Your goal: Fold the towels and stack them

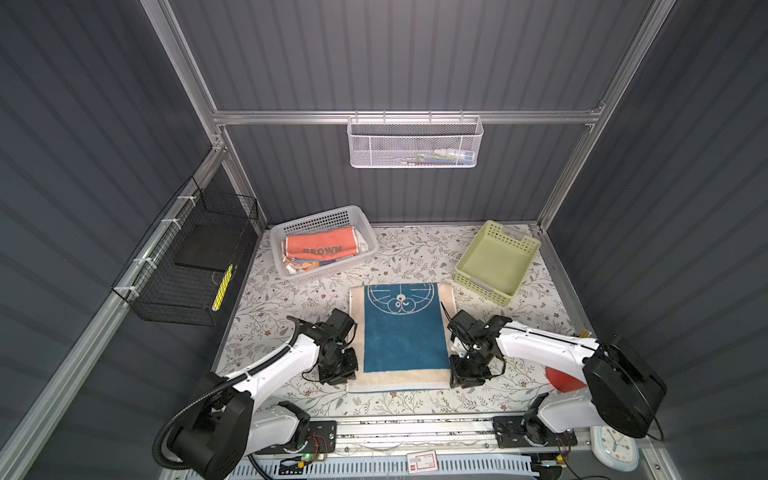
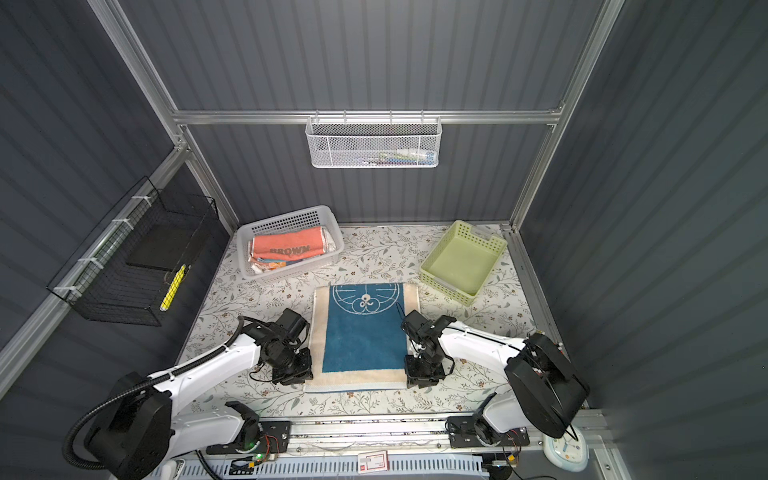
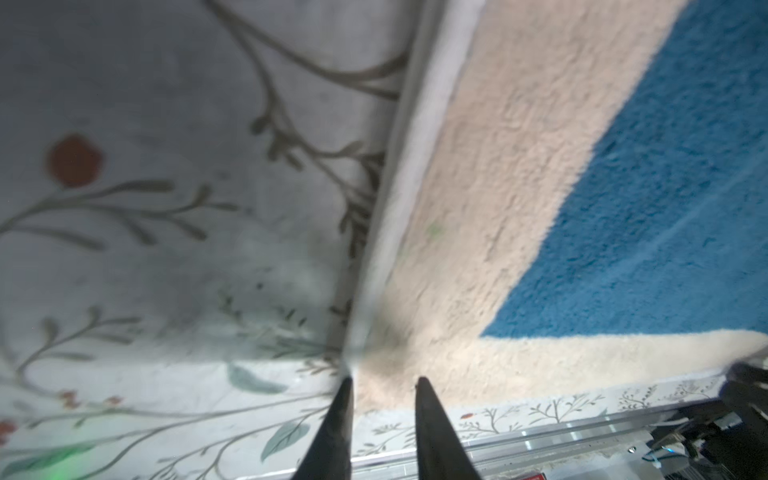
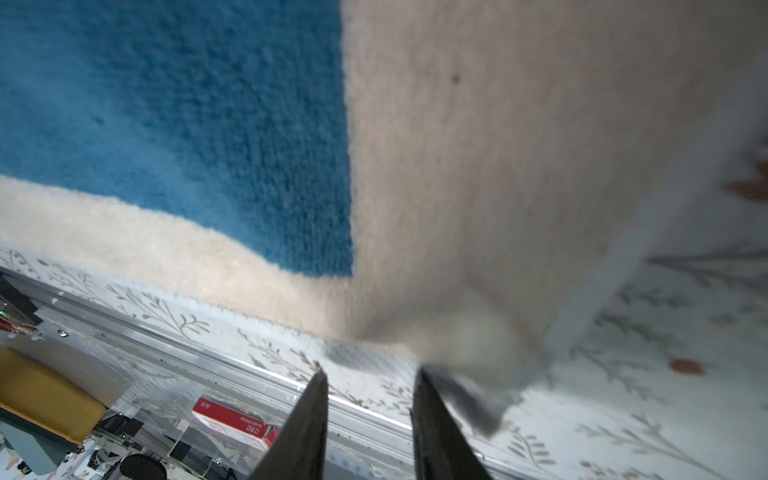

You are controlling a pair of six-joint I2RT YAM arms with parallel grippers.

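Lying flat near worktop's front edge, centred: cream terry towel with blue panel, white line drawing. Left fingers, right fingers slightly spread at its front corners.

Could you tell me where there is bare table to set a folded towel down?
Bare flowered cover lies between the white basket and green basket, and left of the cream towel. The towel's near corners are crowded by the left gripper and right gripper.
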